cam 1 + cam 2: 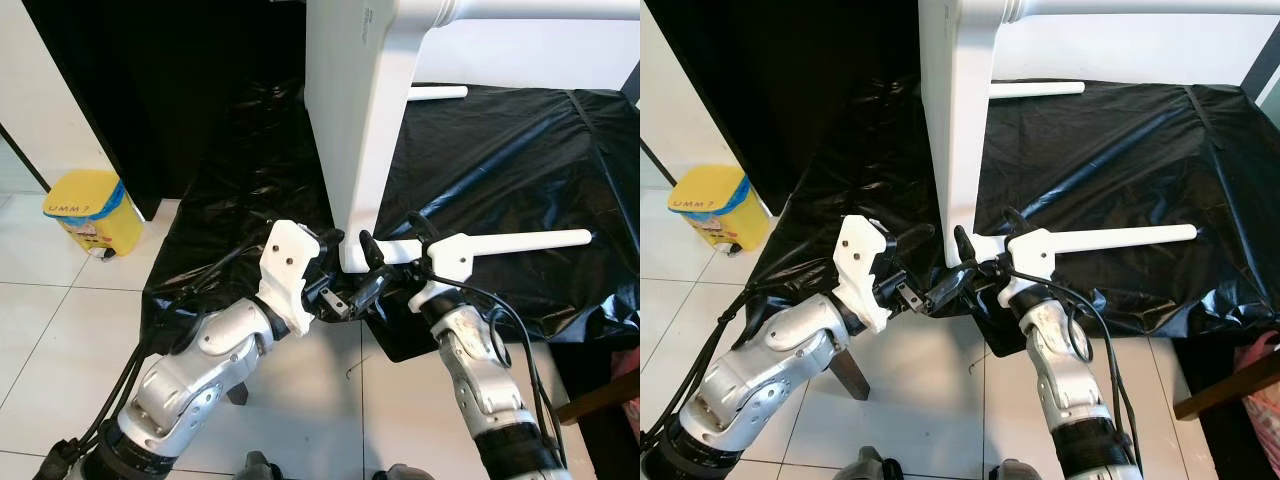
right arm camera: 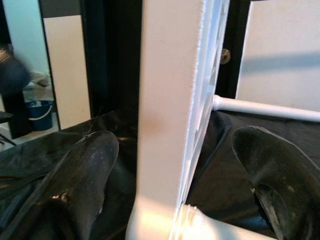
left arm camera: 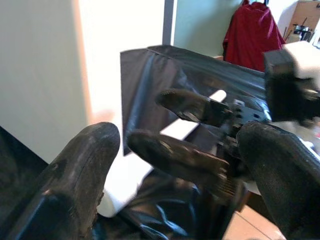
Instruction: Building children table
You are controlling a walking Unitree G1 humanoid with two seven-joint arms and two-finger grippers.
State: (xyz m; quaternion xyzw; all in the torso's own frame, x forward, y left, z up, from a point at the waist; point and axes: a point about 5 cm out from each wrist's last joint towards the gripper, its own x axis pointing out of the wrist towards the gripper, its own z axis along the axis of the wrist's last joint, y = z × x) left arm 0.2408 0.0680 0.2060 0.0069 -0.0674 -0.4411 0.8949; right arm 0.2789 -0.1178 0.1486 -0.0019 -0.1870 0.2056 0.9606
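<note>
Both grippers meet at the foot of the white table panel: right gripper spread around its base, left gripper spread at 8 o'clock, over black sheeting; yellow bin at 9.

We are looking at a white tiled floor and a table carrying a black plastic sheet spreading toward twelve o'clock. On the sheet a white table panel is standing upright, with a white rod lying at three o'clock. A yellow bin is sitting on the tiles at ten o'clock.
</note>
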